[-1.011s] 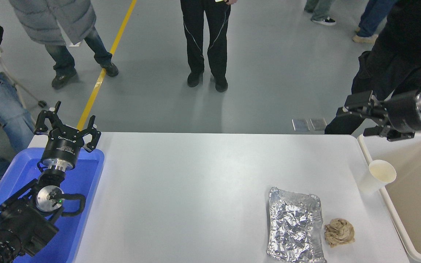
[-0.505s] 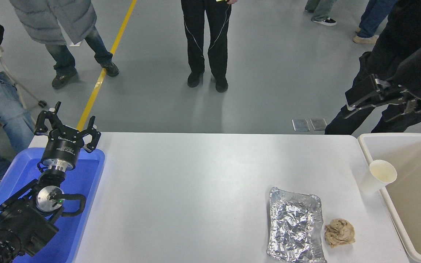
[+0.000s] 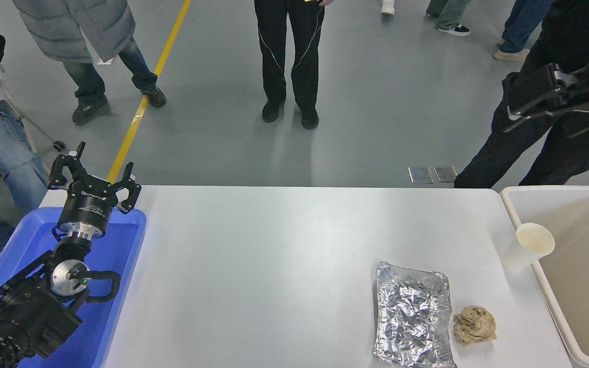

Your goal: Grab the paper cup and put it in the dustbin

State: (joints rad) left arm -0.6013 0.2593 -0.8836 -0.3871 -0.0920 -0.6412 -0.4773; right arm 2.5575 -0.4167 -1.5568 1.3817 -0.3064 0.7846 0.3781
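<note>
The paper cup (image 3: 528,247) is standing upright on the white desk (image 3: 274,266), touching the left rim of the dustbin (image 3: 575,266), outside it. The right gripper (image 3: 517,110) is hanging high above the dustbin's far edge, well apart from the cup, with its 2 fingers spread and holding nothing. The foil tray (image 3: 412,315) and the brown paper ball (image 3: 474,325) are lying near the desk's front edge, left of the dustbin. The desk's middle is bare. The left gripper (image 3: 92,181) is resting over the blue tray (image 3: 115,240) at the desk's left edge, fingers spread.
</note>
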